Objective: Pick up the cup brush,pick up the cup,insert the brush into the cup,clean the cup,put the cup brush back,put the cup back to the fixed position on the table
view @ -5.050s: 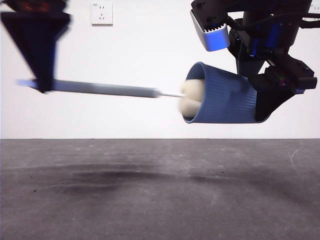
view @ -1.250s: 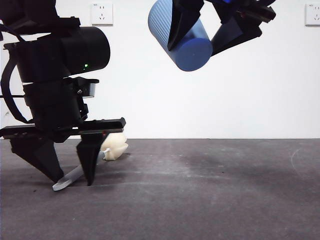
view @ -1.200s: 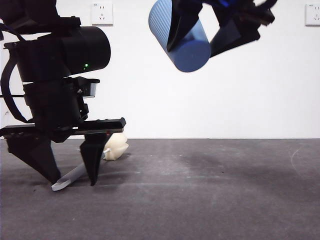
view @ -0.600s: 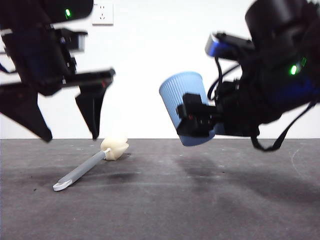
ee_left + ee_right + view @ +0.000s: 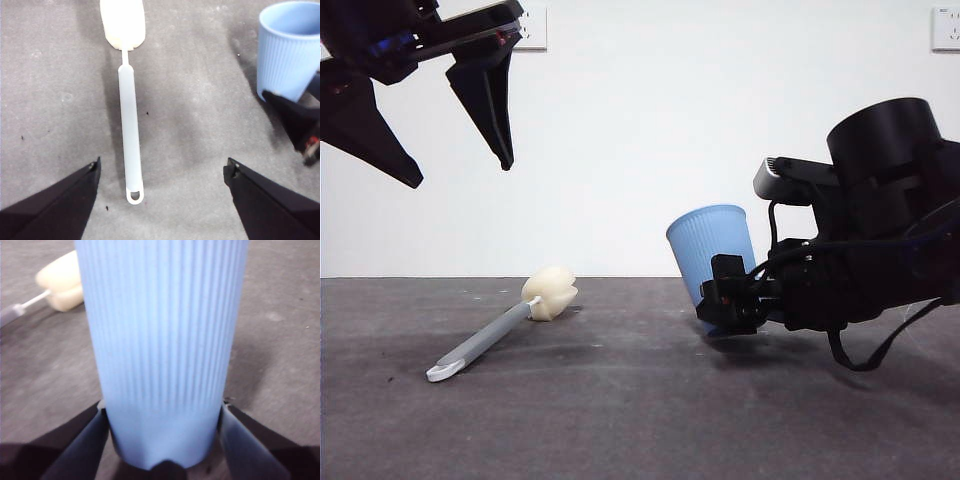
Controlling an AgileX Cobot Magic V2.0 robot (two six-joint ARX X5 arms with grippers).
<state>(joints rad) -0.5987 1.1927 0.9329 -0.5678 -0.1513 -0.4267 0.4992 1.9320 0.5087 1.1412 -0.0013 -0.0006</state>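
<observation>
Dark grey counter (image 5: 640,420): cup brush (image 5: 495,330) lying flat on it, untouched. Left gripper (image 5: 455,165) hanging high above the brush, fingers (image 5: 485,95) spread wide, gripping nothing. Right gripper (image 5: 162,440) pinching the blue cup (image 5: 712,255) near its base, cup tilting slightly, mouth up, base just off the counter.

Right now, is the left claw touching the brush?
Apart. The front view shows the left claw open and high above the brush, which lies alone on the table.
</observation>
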